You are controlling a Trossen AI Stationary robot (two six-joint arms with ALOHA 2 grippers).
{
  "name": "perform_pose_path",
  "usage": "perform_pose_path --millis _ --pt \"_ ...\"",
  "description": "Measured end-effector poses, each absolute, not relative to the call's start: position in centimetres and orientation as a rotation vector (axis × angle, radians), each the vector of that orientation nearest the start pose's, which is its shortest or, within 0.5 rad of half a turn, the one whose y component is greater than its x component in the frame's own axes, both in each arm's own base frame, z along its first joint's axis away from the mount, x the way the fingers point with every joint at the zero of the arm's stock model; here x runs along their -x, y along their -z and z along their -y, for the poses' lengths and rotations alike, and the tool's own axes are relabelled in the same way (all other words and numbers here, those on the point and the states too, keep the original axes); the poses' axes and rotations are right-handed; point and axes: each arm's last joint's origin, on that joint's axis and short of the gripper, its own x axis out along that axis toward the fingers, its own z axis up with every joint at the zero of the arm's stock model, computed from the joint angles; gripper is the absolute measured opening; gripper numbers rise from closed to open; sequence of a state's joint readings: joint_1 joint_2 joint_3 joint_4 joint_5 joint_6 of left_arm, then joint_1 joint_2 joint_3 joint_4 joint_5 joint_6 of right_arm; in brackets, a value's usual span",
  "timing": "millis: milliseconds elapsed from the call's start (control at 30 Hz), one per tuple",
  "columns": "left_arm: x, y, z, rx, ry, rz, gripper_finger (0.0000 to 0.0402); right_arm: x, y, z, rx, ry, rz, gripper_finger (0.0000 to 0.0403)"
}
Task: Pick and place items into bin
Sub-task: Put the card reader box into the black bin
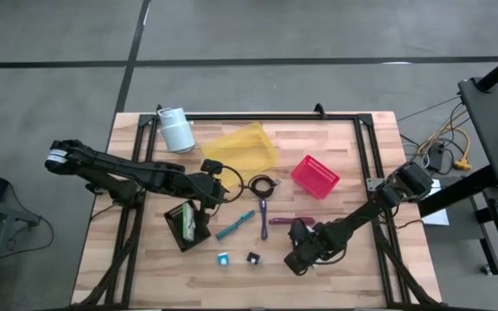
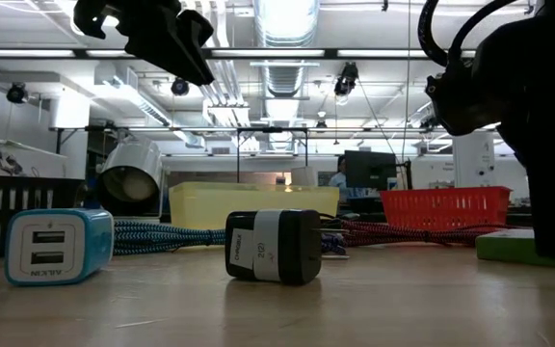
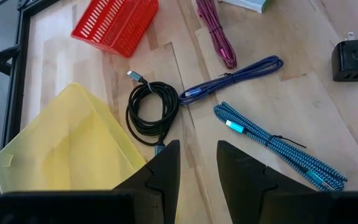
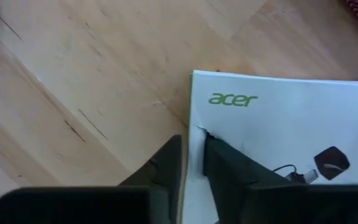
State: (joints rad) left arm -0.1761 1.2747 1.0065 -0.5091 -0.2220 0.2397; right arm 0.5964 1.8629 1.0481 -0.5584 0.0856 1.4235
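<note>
Wooden slats carry your whole layout, with an open workshop showing beyond the far edge. Your right gripper (image 4: 192,163) sits low at the near right of the table, its fingers pinched onto the edge of a white Acer box (image 4: 291,130); the wrist view shows the cardboard rim caught between the two fingers. Whether the grip is firm, you cannot tell yet. The box lies flat, so treat this as an edge grasp that may pivot when you lift.

The red bin (image 1: 315,175) stands beyond that gripper, toward the far side and a little right; the yellow tray (image 1: 242,147) is farther left. Your right arm is the nearer one, so the carry is a short move straight away from you.

Your left gripper (image 3: 197,163) hovers mid-table with its fingers slightly parted and nothing between them, just short of the coiled black cable (image 3: 151,112). The teal cable (image 3: 272,146) and purple cable (image 3: 232,79) lie beside it, and the blue charger (image 2: 58,245) and black charger (image 2: 274,245) wait near the front edge.
</note>
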Motion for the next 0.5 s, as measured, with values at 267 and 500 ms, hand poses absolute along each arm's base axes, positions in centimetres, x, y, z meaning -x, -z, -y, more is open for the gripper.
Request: perform_pose_path --millis 267,500 --pt "-26.1 -28.2 4.0 -0.381 0.048 -0.766 0.0089 -27.2 -12.5 -18.2 -0.734 0.512 -1.3 0.0012" --pt "-26.1 -28.2 4.0 -0.382 0.048 -0.766 0.0089 -27.8 -13.8 -18.7 -0.715 0.452 -1.274 0.001"
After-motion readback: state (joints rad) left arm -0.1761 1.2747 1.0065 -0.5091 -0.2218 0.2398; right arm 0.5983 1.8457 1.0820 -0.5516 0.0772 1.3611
